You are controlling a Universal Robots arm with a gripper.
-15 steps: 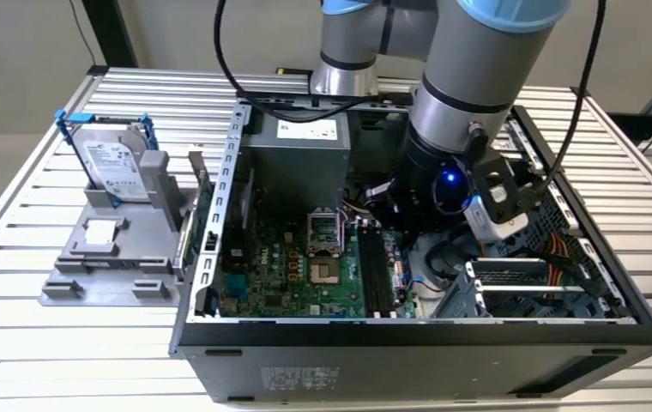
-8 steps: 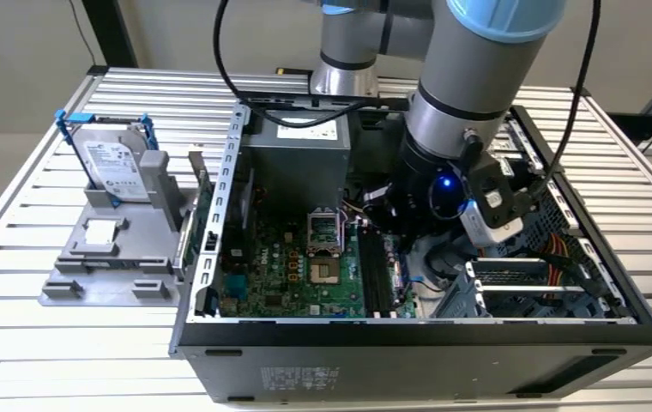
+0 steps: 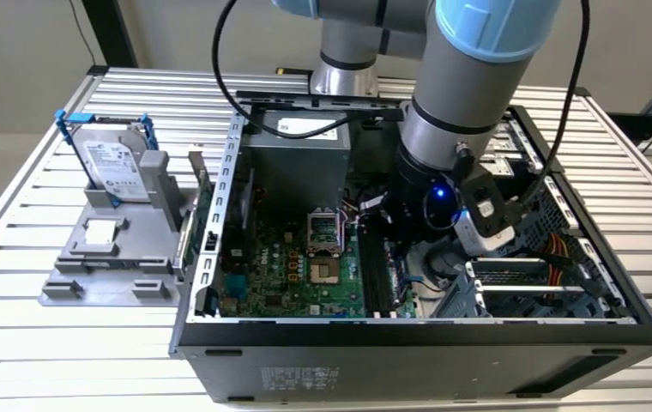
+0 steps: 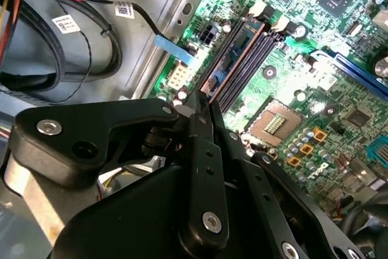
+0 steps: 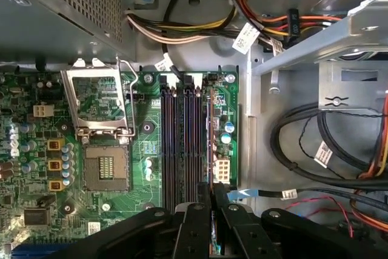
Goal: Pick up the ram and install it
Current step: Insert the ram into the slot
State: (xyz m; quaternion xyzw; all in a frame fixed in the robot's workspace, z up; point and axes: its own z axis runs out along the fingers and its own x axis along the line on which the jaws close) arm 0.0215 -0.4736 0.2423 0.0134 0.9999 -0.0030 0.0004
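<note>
We find the tool (image 4: 205, 102) closed on the ram (image 4: 233, 59), which stands edge-on above the motherboard's (image 5: 145, 128) memory slots; it is not yet in any slot.

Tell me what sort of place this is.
Probably a robotics lab bench for computer assembly: an open computer case on a slatted metal table, a hard drive in a grey fixture, the gripper over the motherboard.

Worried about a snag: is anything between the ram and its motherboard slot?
Nothing visible. The tool holds the ram edge-on right at the memory slots; the blue-tabbed cable lies beside them, not across.
</note>
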